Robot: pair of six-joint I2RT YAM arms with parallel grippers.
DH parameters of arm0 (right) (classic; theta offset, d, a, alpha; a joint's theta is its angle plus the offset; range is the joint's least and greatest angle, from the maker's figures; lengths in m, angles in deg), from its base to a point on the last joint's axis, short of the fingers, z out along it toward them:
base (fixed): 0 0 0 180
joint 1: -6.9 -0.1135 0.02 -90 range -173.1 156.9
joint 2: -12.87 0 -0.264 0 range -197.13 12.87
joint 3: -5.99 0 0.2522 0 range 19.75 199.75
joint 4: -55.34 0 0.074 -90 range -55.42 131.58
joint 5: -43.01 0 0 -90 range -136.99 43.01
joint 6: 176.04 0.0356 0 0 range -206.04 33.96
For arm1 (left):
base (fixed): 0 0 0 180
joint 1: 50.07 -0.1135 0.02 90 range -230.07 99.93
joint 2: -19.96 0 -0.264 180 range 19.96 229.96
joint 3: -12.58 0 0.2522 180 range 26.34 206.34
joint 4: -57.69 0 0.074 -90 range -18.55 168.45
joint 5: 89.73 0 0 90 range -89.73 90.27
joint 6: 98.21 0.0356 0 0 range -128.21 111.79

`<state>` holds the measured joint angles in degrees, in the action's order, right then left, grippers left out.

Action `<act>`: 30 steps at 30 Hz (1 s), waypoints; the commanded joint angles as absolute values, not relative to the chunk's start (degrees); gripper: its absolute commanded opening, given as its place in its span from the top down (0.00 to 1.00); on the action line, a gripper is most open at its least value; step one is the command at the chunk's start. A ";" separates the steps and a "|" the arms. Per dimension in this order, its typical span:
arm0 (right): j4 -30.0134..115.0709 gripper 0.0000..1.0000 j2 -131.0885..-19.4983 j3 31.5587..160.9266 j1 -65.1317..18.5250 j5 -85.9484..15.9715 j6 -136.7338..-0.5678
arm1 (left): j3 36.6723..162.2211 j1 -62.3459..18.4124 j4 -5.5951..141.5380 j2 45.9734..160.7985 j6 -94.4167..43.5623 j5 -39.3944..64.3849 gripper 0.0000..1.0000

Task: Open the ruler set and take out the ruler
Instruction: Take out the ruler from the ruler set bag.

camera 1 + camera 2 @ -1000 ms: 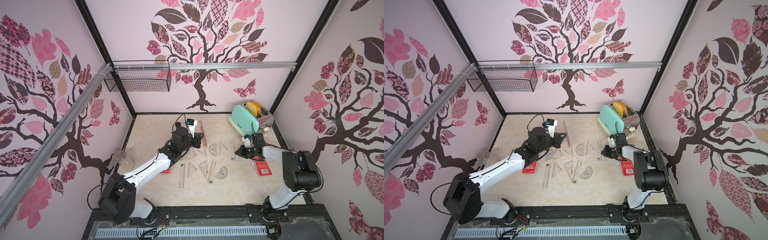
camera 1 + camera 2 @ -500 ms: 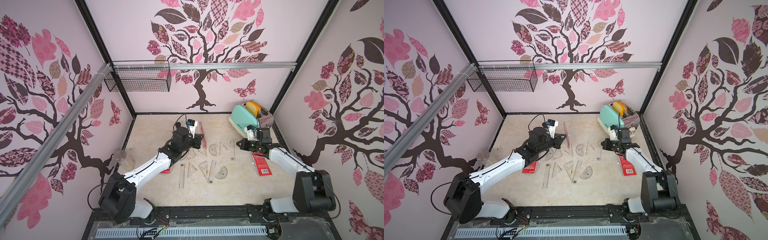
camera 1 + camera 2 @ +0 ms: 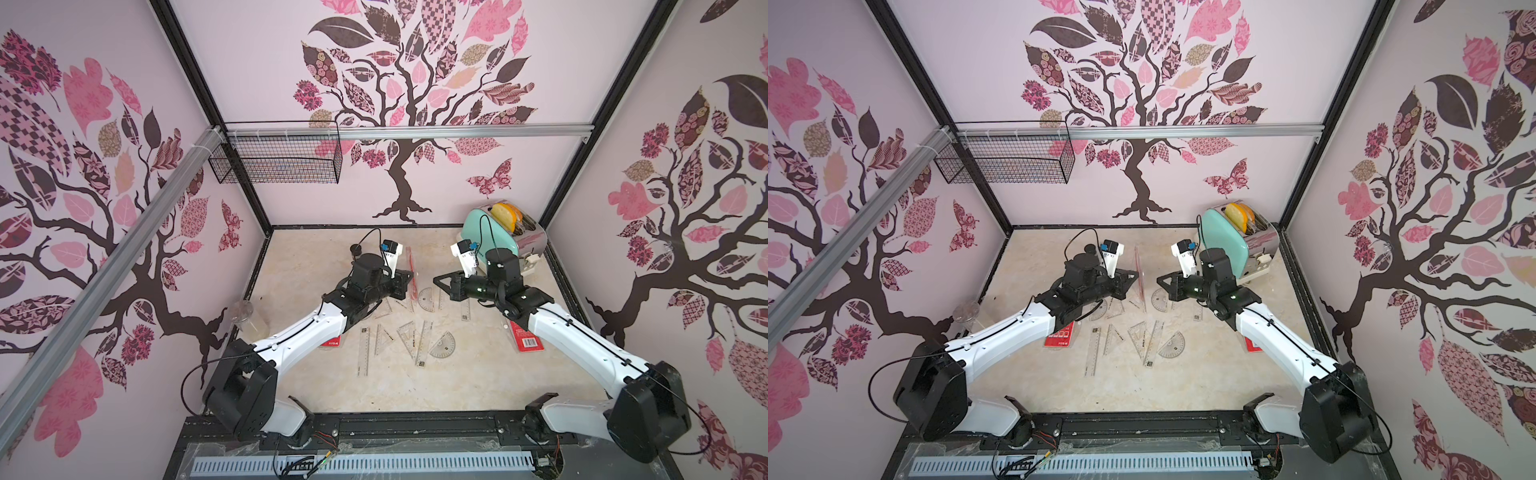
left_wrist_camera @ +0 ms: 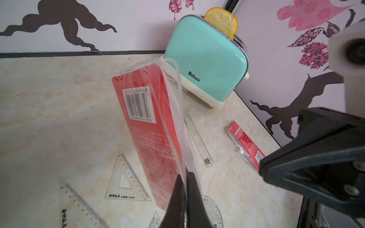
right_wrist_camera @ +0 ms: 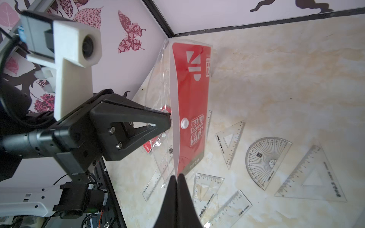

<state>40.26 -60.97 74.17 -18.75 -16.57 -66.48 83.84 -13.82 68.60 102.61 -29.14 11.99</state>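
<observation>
right pincer [image 3: 437,279] swung toward red ruler set [image 4: 146,122], toaster [image 4: 205,65] labelled Belinee

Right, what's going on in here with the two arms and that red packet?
The left gripper is shut on one edge of a red ruler set pouch and holds it up on edge over the table. The right gripper is shut and empty. It points at the pouch from the opposite side without touching it. Clear rulers, set squares and protractors lie loose on the table below.
</observation>
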 commanded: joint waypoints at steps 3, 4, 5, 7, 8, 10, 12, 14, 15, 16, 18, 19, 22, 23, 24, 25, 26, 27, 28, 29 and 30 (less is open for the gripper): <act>42.53 1.00 -63.02 77.71 -20.64 -15.61 -65.56 | 86.44 -12.58 68.85 103.70 -27.99 12.81 1.00; 42.55 1.00 -63.40 77.89 -20.94 -15.61 -65.57 | 86.77 -12.32 68.90 103.94 -27.98 12.82 1.00; 42.50 1.00 -63.63 78.16 -21.08 -15.70 -65.64 | 86.96 -12.13 68.86 104.17 -28.00 12.83 1.00; 42.63 1.00 -63.90 78.23 -21.36 -15.76 -65.56 | 87.43 -11.76 68.89 104.57 -28.00 12.83 1.00; 42.63 1.00 -63.90 78.22 -21.32 -15.72 -65.60 | 87.55 -11.58 68.90 104.60 -27.98 12.83 1.00; 42.48 1.00 -64.03 78.22 -21.48 -15.75 -65.64 | 87.86 -11.22 68.90 104.95 -27.96 12.83 1.00; 42.29 1.00 -64.19 78.38 -21.41 -15.79 -65.79 | 88.04 -10.99 68.90 105.25 -27.98 12.92 1.00; 41.55 1.00 -64.42 78.75 -21.41 -16.58 -66.05 | 88.22 -10.80 68.90 105.30 -27.90 12.94 1.00; 41.37 1.00 -64.47 78.55 -21.42 -17.11 -66.25 | 88.23 -10.78 68.88 105.18 -27.89 12.93 1.00; 41.21 1.00 -64.43 78.53 -21.46 -17.60 -66.37 | 88.22 -10.77 68.85 105.06 -27.89 12.99 1.00; 40.61 1.00 -64.72 78.84 -21.45 -18.56 -66.67 | 88.24 -10.64 68.94 104.74 -27.84 13.01 1.00; 40.52 1.00 -64.89 78.86 -21.45 -18.90 -66.75 | 88.16 -10.65 68.96 104.56 -27.81 13.01 1.00; 39.67 1.00 -65.38 79.25 -21.47 -20.31 -67.18 | 88.08 -10.58 68.99 104.00 -27.79 13.19 1.00; 39.48 1.00 -65.52 79.27 -21.41 -20.95 -67.29 | 88.00 -10.58 68.99 103.79 -27.73 13.19 1.00; 39.15 1.00 -65.52 79.35 -21.41 -21.67 -67.50 | 87.88 -10.60 69.04 103.50 -27.77 13.19 1.00; 38.77 1.00 -65.48 79.42 -21.46 -22.44 -67.71 | 87.86 -10.60 69.14 103.21 -27.70 13.14 1.00; 38.53 1.00 -65.40 79.48 -21.40 -22.99 -67.75 | 87.76 -10.60 69.21 103.02 -27.63 13.10 1.00; 38.17 1.00 -65.29 79.45 -21.47 -23.50 -67.92 | 87.63 -10.56 69.23 102.80 -27.54 13.10 1.00; 37.93 1.00 -65.14 79.58 -21.41 -24.07 -68.09 | 87.65 -10.60 69.25 102.57 -27.54 13.10 1.00; 37.76 1.00 -65.18 79.61 -21.45 -24.32 -68.19 | 87.58 -10.60 69.26 102.36 -27.54 13.10 1.00; 37.42 1.00 -65.24 79.69 -21.41 -24.75 -68.33 | 87.54 -10.54 69.26 102.17 -27.54 13.19 1.00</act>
